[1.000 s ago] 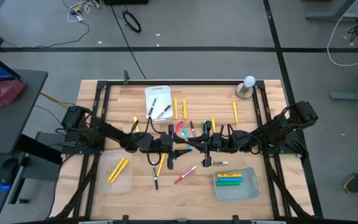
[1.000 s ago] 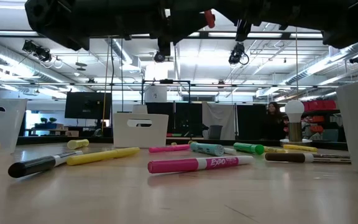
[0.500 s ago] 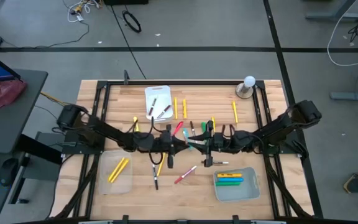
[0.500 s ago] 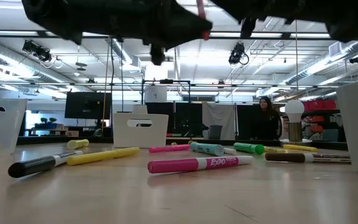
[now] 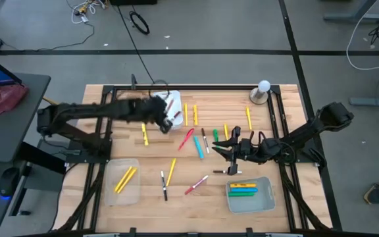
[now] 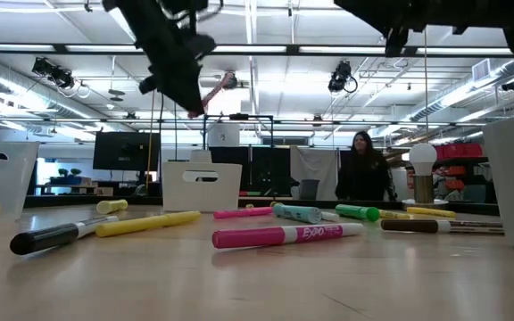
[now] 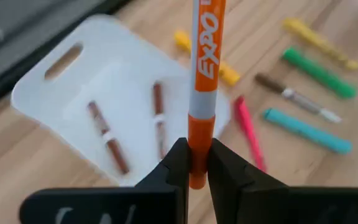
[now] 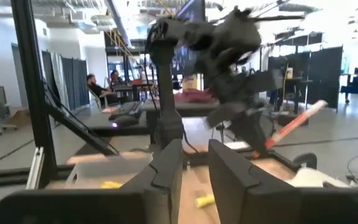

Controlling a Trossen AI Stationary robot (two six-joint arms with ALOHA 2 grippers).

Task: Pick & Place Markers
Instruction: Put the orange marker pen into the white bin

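Observation:
My left gripper point(image 5: 165, 124) is high over the far white tray point(image 5: 170, 100), shut on an orange marker point(image 7: 205, 56); the marker also shows in the low view point(image 6: 214, 93) and the right wrist view point(image 8: 296, 124). Two dark red markers point(image 7: 107, 140) lie in that tray. My right gripper point(image 5: 220, 151) is open and empty above the table's middle right. Many markers lie flat on the table: yellow point(image 5: 145, 135), red point(image 5: 187, 138), teal point(image 5: 197, 146), green point(image 5: 216, 136), pink point(image 5: 196, 184), black point(image 5: 164, 185). My left gripper pinches the marker's orange end point(image 7: 197, 163) between its two fingers. The marker sticks out crosswise from the fingertips, at an angle to the fingers. It is lifted clear above the white tray and tilted, its free end point(image 6: 232, 80) higher than the held end.
A clear tray point(image 5: 125, 191) with yellow markers stands near left. A tray point(image 5: 263, 201) with yellow and green markers stands near right. A lamp bulb on a base point(image 5: 262, 92) stands at the far right. A person point(image 6: 360, 169) stands in the room behind.
The two grippers were together over the table's middle and have parted. My left gripper has swung toward the far left, over the white tray, carrying the orange marker clear of the table. My right gripper has drawn back a little toward the right edge.

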